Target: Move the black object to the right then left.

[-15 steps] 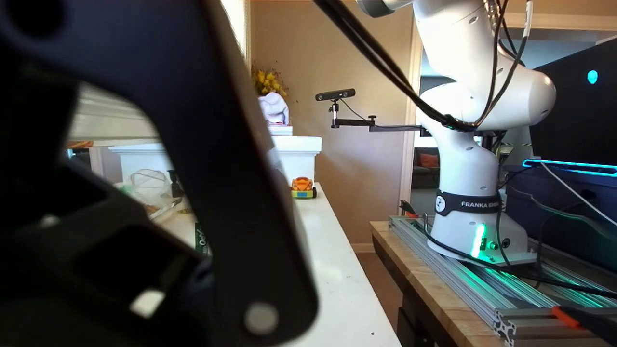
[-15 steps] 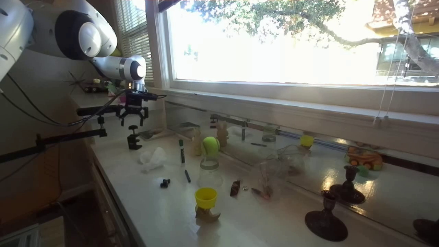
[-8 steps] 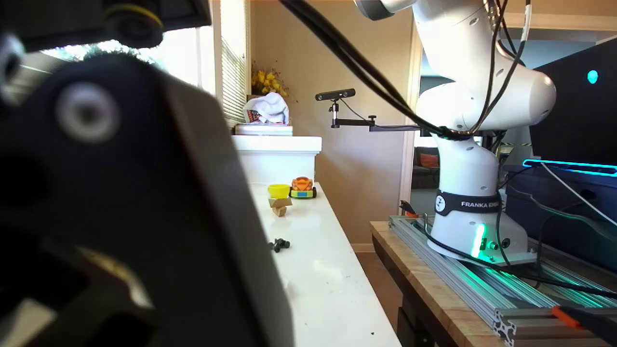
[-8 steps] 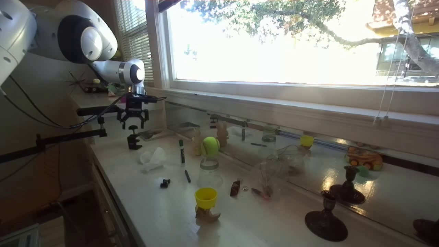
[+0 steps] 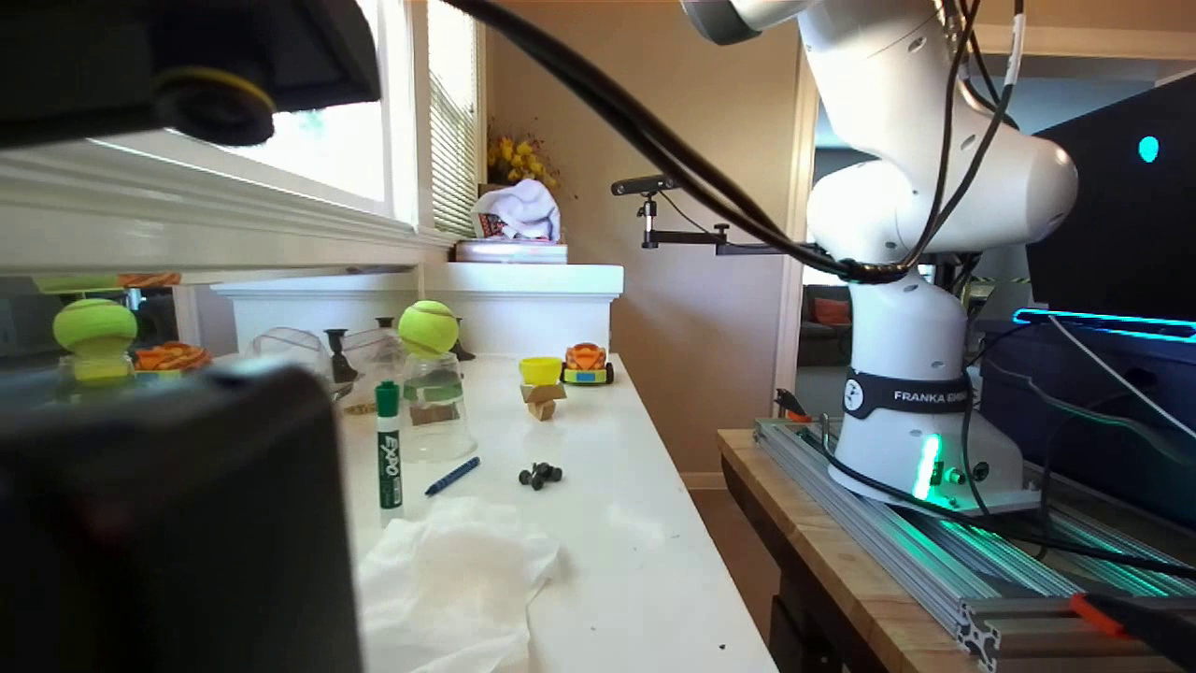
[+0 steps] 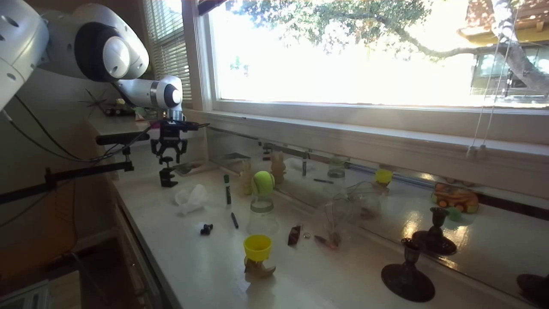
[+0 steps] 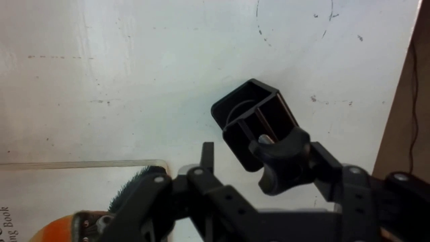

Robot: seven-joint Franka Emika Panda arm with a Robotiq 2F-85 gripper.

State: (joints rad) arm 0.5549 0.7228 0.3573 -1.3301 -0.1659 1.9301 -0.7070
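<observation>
Sweeping from the left in an exterior view, I am first passing a mounted camera [image 6: 122,138] at the left of the frame. Just right of it, left of centre, a black clamp [image 6: 164,178] is standing upright on the surface [image 6: 197,266], and I am taking it for the task's black object. My jaws are hanging over it, parted and gripping nothing. In the wrist view, its knob [image 7: 285,158] is lying between them, right of centre, much nearer the jaw on the frame's right; whether that one is touching, I am unable to tell. I am expecting a stiff, hard piece, fairly heavy for its size and hardly fragile, with a smooth knob that may slip or twist under an off-centre squeeze. So I am favouring a hold across the knob's opposite flanks, evenly centred, since the bulk below could be swinging or tipping otherwise. Farther right in an exterior view, a crumpled white sheet [image 6: 191,199] is lying near the clamp, something a sideways slide might be catching; beyond it a green-capped marker [image 6: 227,189] is standing upright.
</observation>
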